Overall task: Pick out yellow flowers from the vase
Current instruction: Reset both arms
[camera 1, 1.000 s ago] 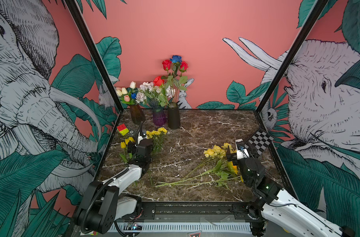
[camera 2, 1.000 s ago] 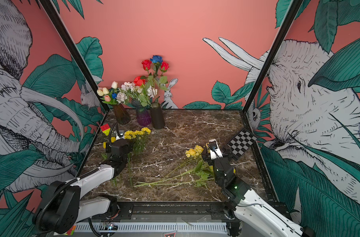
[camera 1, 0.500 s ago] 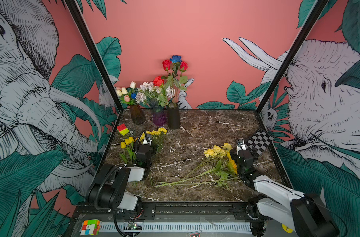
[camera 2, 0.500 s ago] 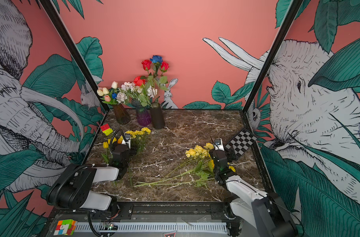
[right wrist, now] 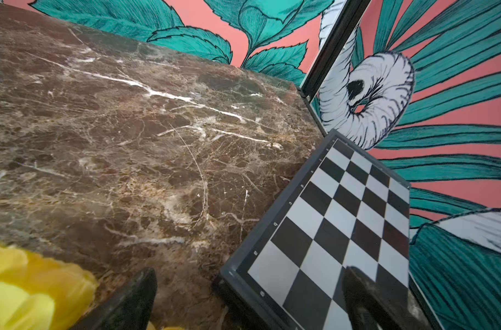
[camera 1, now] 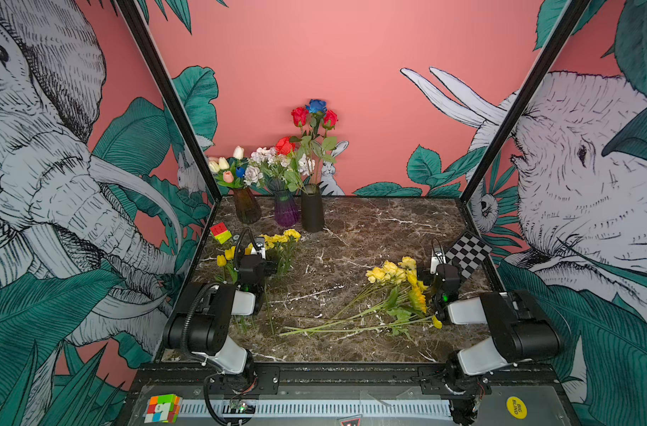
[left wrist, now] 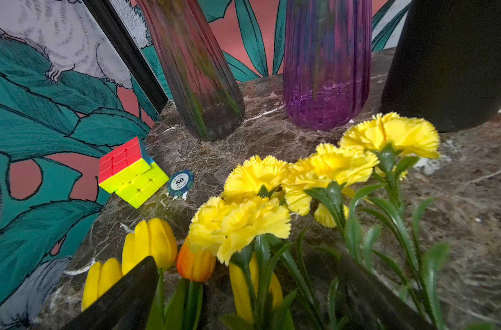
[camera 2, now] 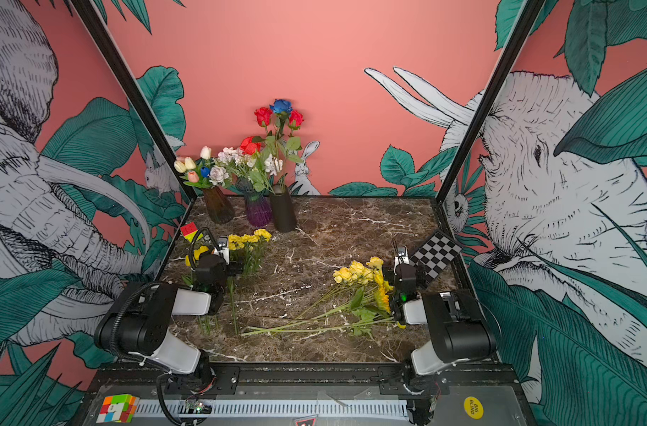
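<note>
Yellow flowers lie on the marble in two piles: tulips and carnations (camera 1: 277, 239) (left wrist: 240, 223) at the left, and a looser bunch (camera 1: 392, 274) (camera 2: 355, 274) at the right. The brown vase (camera 1: 246, 208), purple vase (camera 1: 287, 212) and black vase (camera 1: 312, 214) stand at the back, holding white, pink, blue and red blooms. My left gripper (camera 1: 258, 250) (left wrist: 248, 261) hovers open over the left pile's stems, gripping nothing. My right gripper (camera 1: 437, 258) (right wrist: 250, 271) is open and empty beside the right bunch, at the chessboard's corner.
A chessboard (camera 1: 467, 254) (right wrist: 343, 214) lies at the right edge. A colour cube (camera 1: 220, 232) (left wrist: 132, 171) and a poker chip (left wrist: 180, 183) sit at the left edge near the brown vase. Another cube (camera 1: 163, 407) rests on the front rail. Printed walls enclose three sides.
Both arms have folded down toward the front rail, elbows dropping low. The grippers stay open but have come down, the right one farther. The flowers have not moved.
</note>
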`<state>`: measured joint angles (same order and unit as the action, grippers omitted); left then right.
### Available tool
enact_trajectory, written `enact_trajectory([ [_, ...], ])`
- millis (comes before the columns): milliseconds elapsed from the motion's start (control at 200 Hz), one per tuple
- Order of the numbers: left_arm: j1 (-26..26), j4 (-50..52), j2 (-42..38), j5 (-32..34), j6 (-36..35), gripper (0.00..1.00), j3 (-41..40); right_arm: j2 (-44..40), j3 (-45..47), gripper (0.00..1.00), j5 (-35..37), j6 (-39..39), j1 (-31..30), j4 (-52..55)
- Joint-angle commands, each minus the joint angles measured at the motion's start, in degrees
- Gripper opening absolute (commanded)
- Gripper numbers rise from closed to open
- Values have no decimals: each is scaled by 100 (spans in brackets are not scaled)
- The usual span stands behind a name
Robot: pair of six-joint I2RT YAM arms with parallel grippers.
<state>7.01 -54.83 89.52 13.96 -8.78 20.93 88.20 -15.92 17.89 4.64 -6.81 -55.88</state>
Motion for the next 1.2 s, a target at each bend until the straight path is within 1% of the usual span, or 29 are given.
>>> enact_trajectory([
  [0, -40, 113, -55, -94, 103, 99, 90, -110, -341, 99, -324, -257, 75, 125],
  [60, -47, 243, -105, -129, 117, 99, 113, 36, -570, 99, -95, -371, 126, 304],
  [95, -50, 167, -73, -111, 112, 99, 97, -17, -595, 99, -202, -469, 236, 457],
  [130, -50, 138, -51, -111, 106, 99, 102, -83, -639, 99, -126, -593, 278, 680],
  [205, -45, 211, -88, -120, 117, 99, 118, -10, -601, 98, -101, -566, 294, 448],
  [290, -57, 192, -75, -121, 117, 99, 113, -70, -619, 99, -128, -590, 295, 621],
  [1195, -60, 194, -75, -121, 116, 99, 109, -48, -629, 98, -112, -587, 297, 563],
])
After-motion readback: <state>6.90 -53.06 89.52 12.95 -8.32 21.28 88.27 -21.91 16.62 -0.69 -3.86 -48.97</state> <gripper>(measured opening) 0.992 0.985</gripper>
